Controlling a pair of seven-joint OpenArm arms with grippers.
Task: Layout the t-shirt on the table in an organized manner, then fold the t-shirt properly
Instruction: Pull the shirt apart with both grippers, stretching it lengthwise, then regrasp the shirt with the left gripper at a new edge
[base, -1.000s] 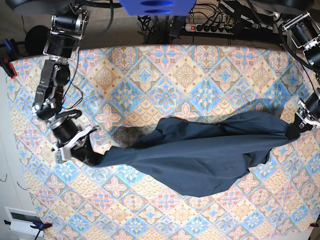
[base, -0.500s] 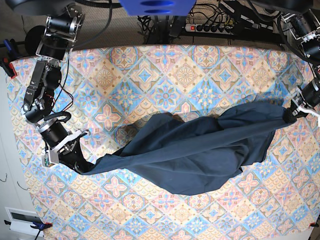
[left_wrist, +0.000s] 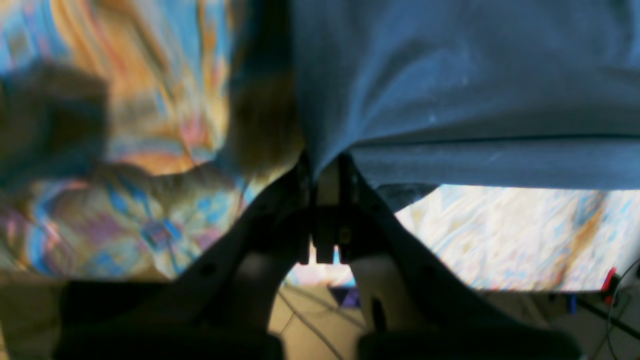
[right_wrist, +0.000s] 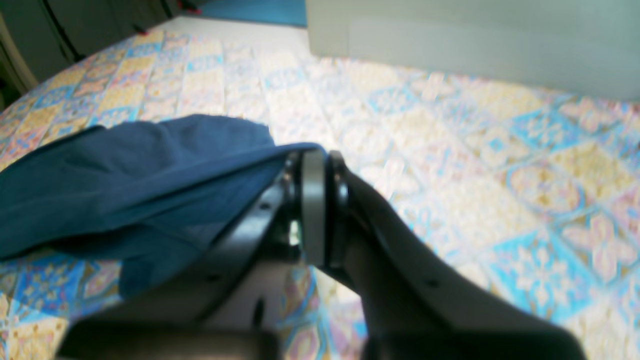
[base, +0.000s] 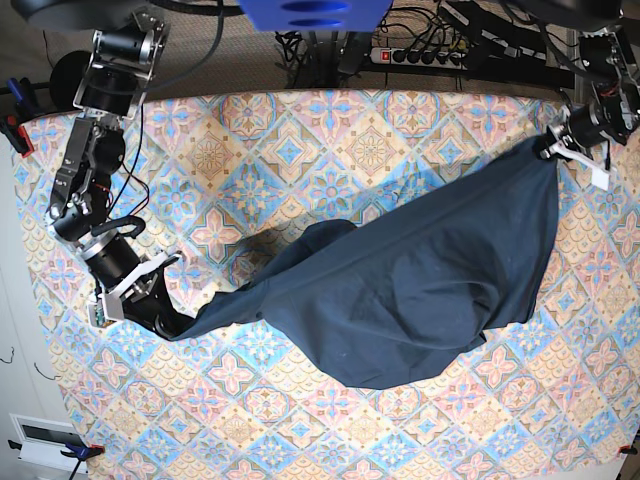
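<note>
Both grippers clamp the t-shirt (base: 400, 290) — left gripper (base: 553, 143) at the far corner, right gripper (base: 172, 322) higher up; cloth spans the table (base: 300, 140) diagonally.

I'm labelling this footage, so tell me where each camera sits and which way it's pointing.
Base: overhead, looking straight down on the table; both arms show, stretching the t-shirt.
Left wrist: on the left arm, looking along the left claw, shut on the shirt's edge; blurred.
Right wrist: on the right arm, looking along the right claw across the table, pinching cloth.
Shared: all three show the t-shirt and the table.
</note>
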